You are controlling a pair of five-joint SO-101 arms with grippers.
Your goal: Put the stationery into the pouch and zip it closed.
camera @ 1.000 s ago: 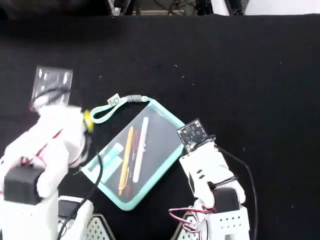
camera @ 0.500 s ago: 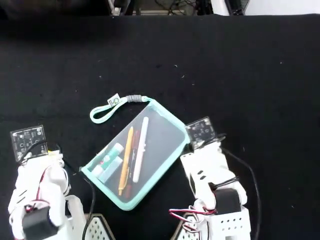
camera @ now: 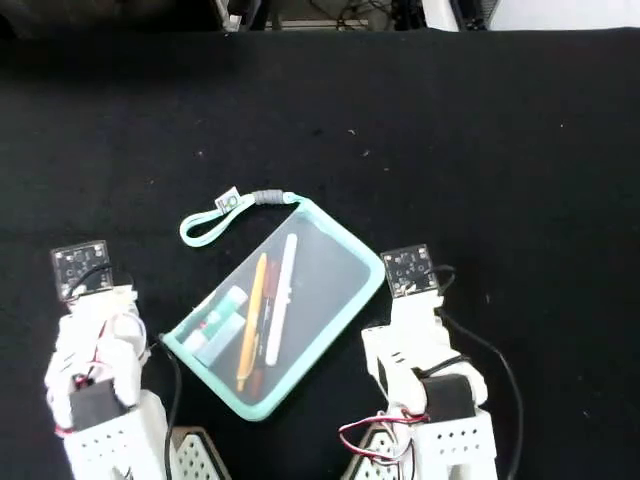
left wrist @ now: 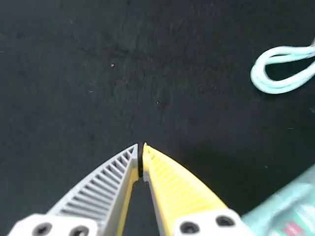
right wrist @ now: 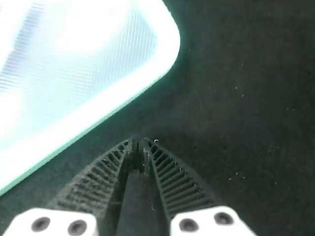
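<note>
**Fig.** Pouch (camera: 330,270) on black table (camera: 480,150), high view.

**Appearance.** Flat rectangular case w/ rounded corners, mint-green trim all round, see-through greyish front panel. It lies diagonally near the table's front edge, betw. the two arm bases. From its far corner runs a grey collar (camera: 268,197), then a mint strap loop (camera: 203,228) w/ a small white tag (camera: 228,201). All three lie flat on the table, trailing toward the left arm's side.

**Contents (seen thru the panel).**
- White pen (camera: 281,298), orange pen (camera: 250,322) and dark red pen (camera: 263,325) betw. them. They lie side by side along the pouch's long axis.
- Mint-and-white block (camera: 220,322) next to the orange pen, on the left arm's side; type not clear.
- Zip state cannot be made out.

**Arms.**
- Left arm (camera: 95,345) stands beside the pouch's near end, apart from it.
- Left gripper (left wrist: 140,150): grey and yellow jaws pressed tip to tip, nothing betw. them, over bare table. Its wrist view takes in the strap loop and a pouch corner farther off.
- Right arm (camera: 420,340) stands close beside the pouch's other long edge.
- Right gripper (right wrist: 138,145): dark jaws clenched together, empty. Its tips are near the pouch's rounded corner, w/ a strip of table betw. them and the trim.
</note>
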